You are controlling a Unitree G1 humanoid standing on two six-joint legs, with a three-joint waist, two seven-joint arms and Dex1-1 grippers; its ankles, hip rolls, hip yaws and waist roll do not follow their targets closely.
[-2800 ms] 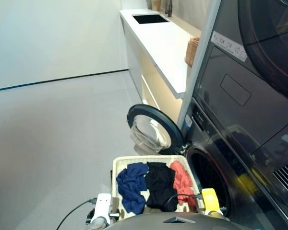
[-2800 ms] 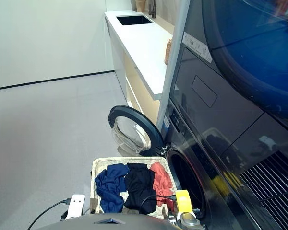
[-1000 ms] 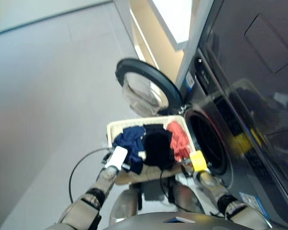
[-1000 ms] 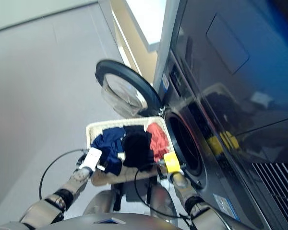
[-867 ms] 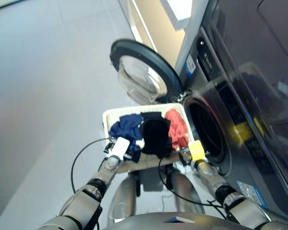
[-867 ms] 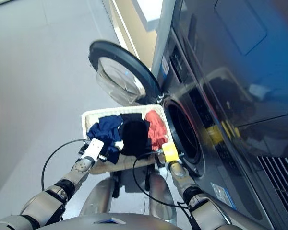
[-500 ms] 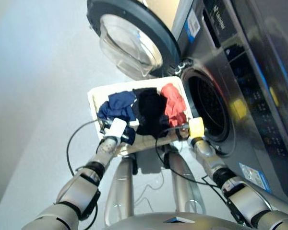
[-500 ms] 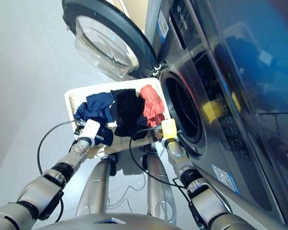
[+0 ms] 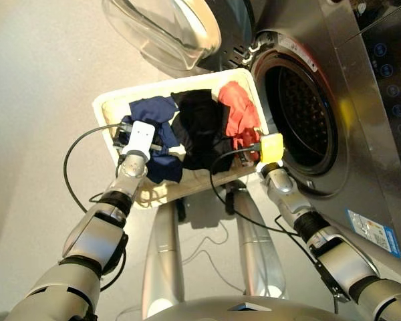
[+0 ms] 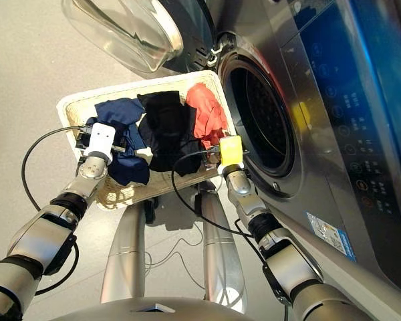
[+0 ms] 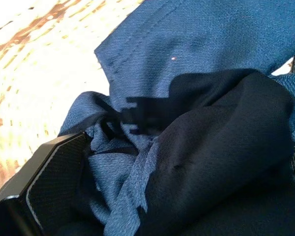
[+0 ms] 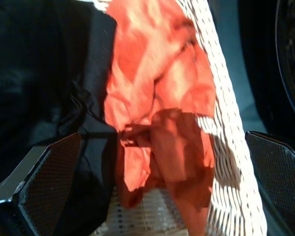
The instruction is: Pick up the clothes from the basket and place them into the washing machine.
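The cream-white wicker basket [image 9: 107, 111] stands in front of the washing machine [image 9: 361, 144], whose round drum mouth [image 9: 301, 114] is open and dark. Three clothes lie side by side in it: navy blue [image 9: 159, 110], black [image 9: 204, 130], coral-red [image 9: 237, 115]. My left gripper [image 9: 135, 131] is down in the navy garment [image 11: 196, 44], open, with cloth bunched between its fingers [image 11: 49, 187]. My right gripper [image 9: 251, 151] hovers open at the basket's near right corner, its fingers [image 12: 49, 167] spread above the coral-red garment [image 12: 157, 98] and the wicker rim [image 12: 226, 147].
The machine's black-rimmed door [image 9: 167, 27] with its glass bowl hangs open just beyond the basket's far side. Black cables [image 9: 73, 157] loop from both wrists over the grey floor [image 9: 33, 80]. A lit control panel [image 10: 347, 100] runs along the machine's front.
The head camera has tilted down and closer, so the basket and drum fill more of the picture. Both grippers stay at the basket's near side, the left one over the navy garment.
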